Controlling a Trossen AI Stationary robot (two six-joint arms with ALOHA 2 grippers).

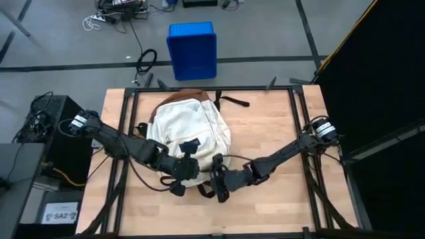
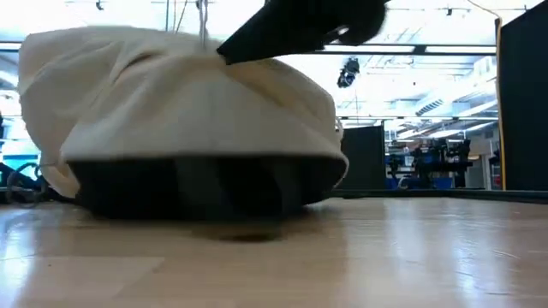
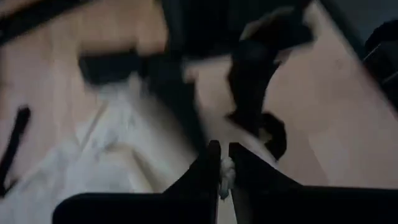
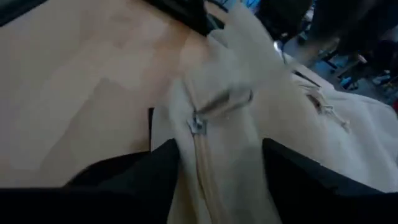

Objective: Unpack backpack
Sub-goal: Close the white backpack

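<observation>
backpack (image 1: 189, 126) on table (image 1: 279, 133), both fingers at its near edge.

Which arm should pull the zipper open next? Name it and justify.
Probably the left. Its end effector is nearly shut on a small pale tab at the backpack edge, while the right end effector straddles bunched fabric beside the zipper, bracing it.

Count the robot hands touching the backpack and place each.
2. The left hand sits at the backpack's near edge, pinching a small pale tab; the right hand beside it holds a zippered fold between its fingers.
</observation>
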